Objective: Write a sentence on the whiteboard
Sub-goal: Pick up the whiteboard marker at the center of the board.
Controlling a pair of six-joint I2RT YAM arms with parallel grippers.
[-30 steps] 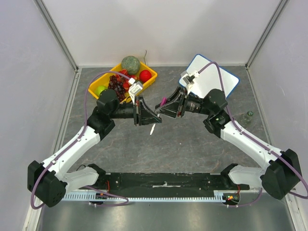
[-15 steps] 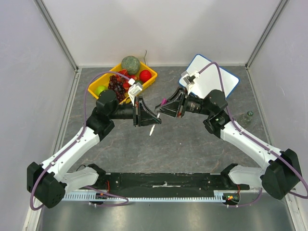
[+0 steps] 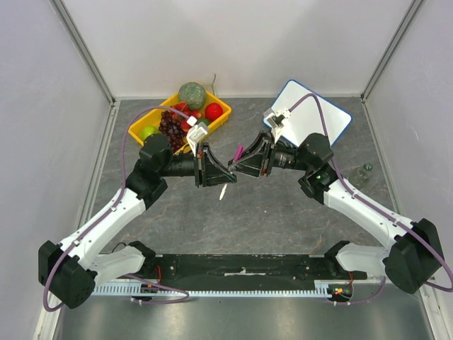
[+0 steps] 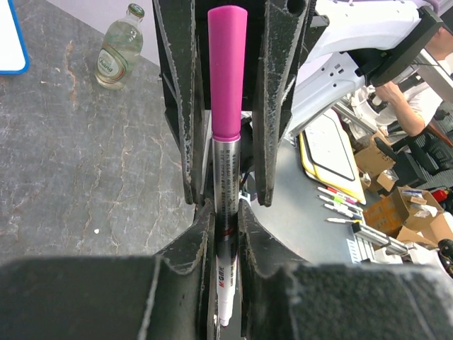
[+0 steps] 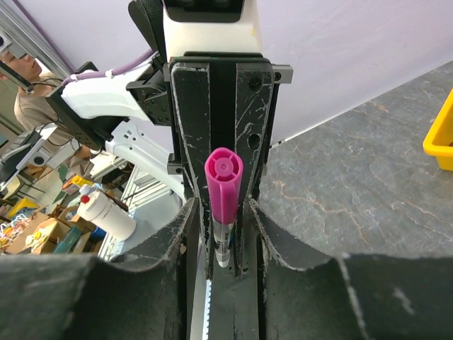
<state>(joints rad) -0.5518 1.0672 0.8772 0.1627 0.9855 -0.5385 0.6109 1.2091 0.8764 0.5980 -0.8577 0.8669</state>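
Desk: grey, stone-veined top, walled in by pale panels. Both arms reach in from the near edge and meet over the middle of the desk, wrists turned toward each other.

Whiteboard: lies at the far right corner of the desk, set at a diagonal. It is behind the right arm, whose wrist and purple cable cross its near-left part. The face that shows is plain white, with a thin blue rim. One rounded corner also shows at the upper left of the left wrist view.

Yellow tray: far centre-left, behind the left arm. It holds a round green fruit, red fruit, dark grapes and a lime-green fruit.

Left end effector: drawn narrow and clamped on the silver barrel of the marker. In its own wrist view the fingers press the barrel from both sides, just below the pink cap.

Right end effector: faces the left one, nearly tip to tip. It is still closing around the pink cap, not yet clamped on it, with pads on both sides in the right wrist view.

Marker: held in the air between the two, off the desk, well apart from the whiteboard. From above, the cap end points to the far side and the white end to the near side.

Bottle: small, clear glass with a green cap, upright at the right edge of the desk, near the whiteboard's near corner.
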